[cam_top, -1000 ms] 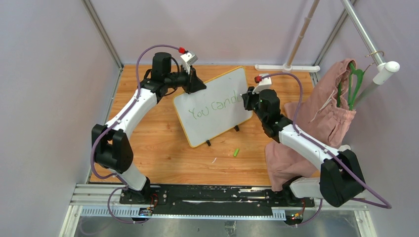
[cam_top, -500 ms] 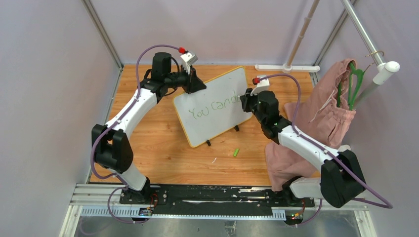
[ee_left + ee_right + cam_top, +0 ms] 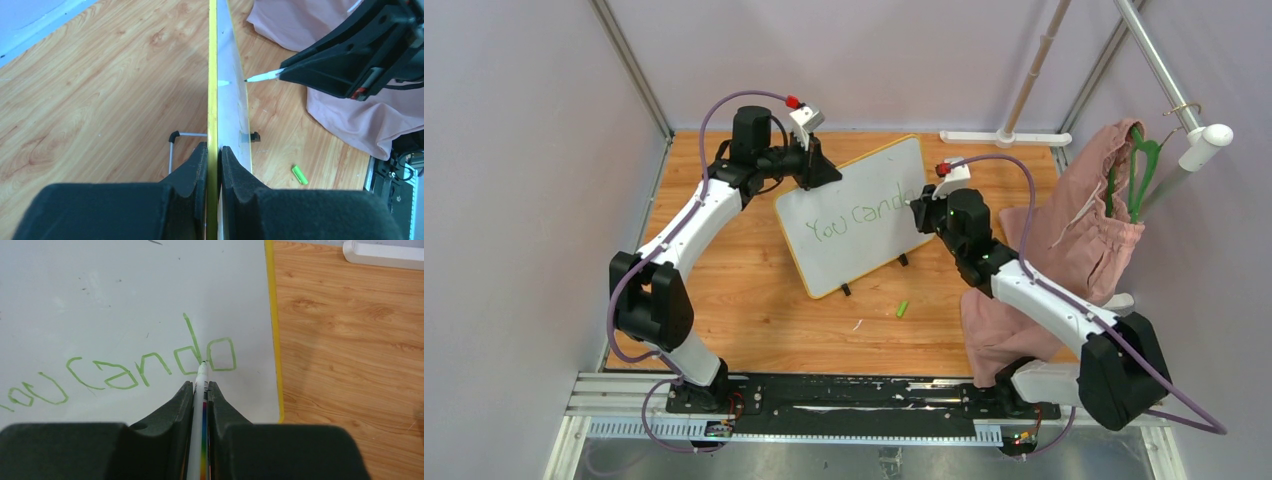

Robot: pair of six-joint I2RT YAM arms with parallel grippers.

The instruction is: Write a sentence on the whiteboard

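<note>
The whiteboard [image 3: 854,215] with a yellow rim stands tilted on its black feet at the table's middle. Green lettering [image 3: 145,365] on it reads "You can do" in one line; it also shows in the top view [image 3: 856,218]. My left gripper [image 3: 214,152] is shut on the board's upper left edge [image 3: 213,100]. My right gripper [image 3: 200,388] is shut on a white marker [image 3: 200,390] with a rainbow stripe. The marker's tip sits at the board between the "d" and the "o", and shows in the left wrist view [image 3: 262,76].
A green marker cap [image 3: 903,309] lies on the wooden table in front of the board; it shows in the left wrist view [image 3: 299,175]. Pink cloth [image 3: 1074,240] hangs from a green hanger [image 3: 1139,170] at the right. A white stand base [image 3: 1004,137] lies at the back.
My right gripper has shifted a little with the marker along the board's right end, finishing the "o". The left arm and the board have not moved.
</note>
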